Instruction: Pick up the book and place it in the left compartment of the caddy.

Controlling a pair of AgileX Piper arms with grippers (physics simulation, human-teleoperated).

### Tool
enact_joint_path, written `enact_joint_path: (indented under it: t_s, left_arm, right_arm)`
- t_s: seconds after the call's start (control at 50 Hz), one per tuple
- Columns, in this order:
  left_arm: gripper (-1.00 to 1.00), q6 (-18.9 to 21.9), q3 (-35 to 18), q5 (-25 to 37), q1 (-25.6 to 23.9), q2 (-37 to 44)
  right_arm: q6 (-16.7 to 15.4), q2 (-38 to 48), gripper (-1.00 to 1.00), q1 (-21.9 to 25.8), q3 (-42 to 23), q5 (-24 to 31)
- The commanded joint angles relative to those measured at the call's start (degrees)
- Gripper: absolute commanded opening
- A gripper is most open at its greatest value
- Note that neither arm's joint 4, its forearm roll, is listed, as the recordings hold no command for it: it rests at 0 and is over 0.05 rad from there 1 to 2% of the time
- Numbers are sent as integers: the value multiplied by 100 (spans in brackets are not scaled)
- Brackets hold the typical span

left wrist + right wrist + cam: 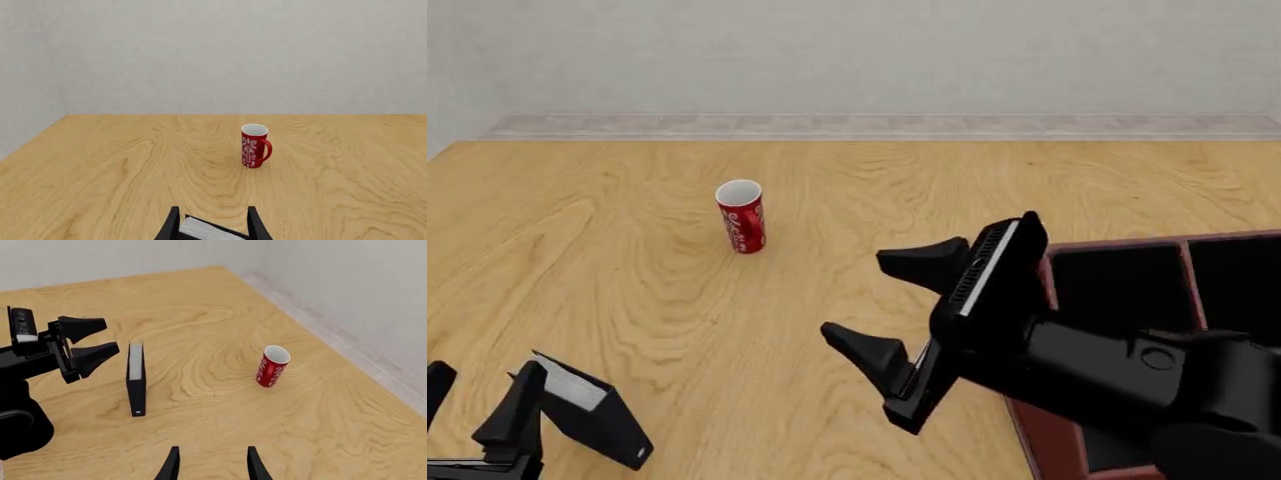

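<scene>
Front view shows a big wooden table (627,250) filling most of the picture. On its right side sits the caddy (1054,440), a dark red-brown box that is black inside. Its left compartment (1110,280) is a long black slot, and the right arm hides part of it.

The right arm (1121,375) is big and black and reaches across in front of the caddy. The right gripper (854,297) is up in the air with its two fingers spread wide apart, and nothing is between them.

The left gripper (481,385) is low at the near left corner. Its fingers are spread apart too.

The book (587,408) stands on its edge on the table, well apart from the caddy. Its white pages face up. From the right wrist view, the book (136,385) is just past the tips of the left gripper (112,335) and is not pinched.

A red mug (742,216) stands upright farther back on the table.
</scene>
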Motion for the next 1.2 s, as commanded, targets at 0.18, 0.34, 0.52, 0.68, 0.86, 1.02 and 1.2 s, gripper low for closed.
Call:
enact_joint_path:
  t_s: [0.18, 0.34, 0.52, 0.68, 0.86, 1.02, 1.2]
  left_arm:
    - [100, 0, 0, 0, 0, 0]
    - [100, 0, 0, 0, 0, 0]
    - [100, 1, 0, 0, 1, -1]
    - [100, -1, 0, 0, 1, 1]
    - [100, 0, 0, 0, 1, 0]
    - [100, 0, 0, 0, 0, 0]
    - [100, 0, 0, 0, 0, 1]
  right_arm:
    - [23, 640, 100, 196, -356, 56]
    - [24, 877, 100, 276, -434, 8]
    - [25, 1214, 100, 403, -602, -58]
    - [51, 1334, 100, 510, -651, -82]
    - [102, 1522, 100, 612, -774, -128]
    - [131, 1771, 100, 734, -927, -194]
    - [161, 2111, 100, 808, -1160, -290]
